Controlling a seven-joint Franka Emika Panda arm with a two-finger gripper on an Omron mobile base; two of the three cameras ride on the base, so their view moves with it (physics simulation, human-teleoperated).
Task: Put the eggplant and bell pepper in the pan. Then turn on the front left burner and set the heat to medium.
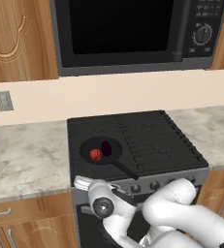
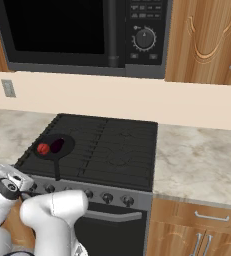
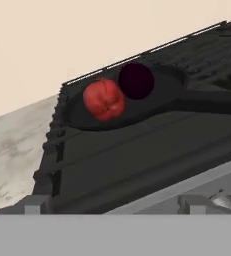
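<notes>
The black pan (image 1: 114,156) sits on the front left burner (image 1: 84,167) of the dark cooktop, its long handle (image 1: 125,170) pointing toward the stove's front edge. Inside it lie the red bell pepper (image 1: 95,155) and, touching it on the far side, the dark purple eggplant (image 1: 106,147). The hand view shows the bell pepper (image 3: 103,99) and eggplant (image 3: 136,81) side by side in the pan (image 3: 162,107). My gripper (image 3: 114,206) hangs low at the stove's front left edge, open and empty, its fingertips (image 3: 36,205) wide apart. It is below and in front of the pan (image 2: 62,142).
A row of knobs (image 2: 107,197) runs along the stove's front panel; one silver knob (image 3: 227,201) shows just right of my fingertips. A black microwave (image 1: 133,29) hangs above the stove. Marble counters (image 1: 26,155) flank the cooktop, with wooden cabinets (image 2: 202,225) below.
</notes>
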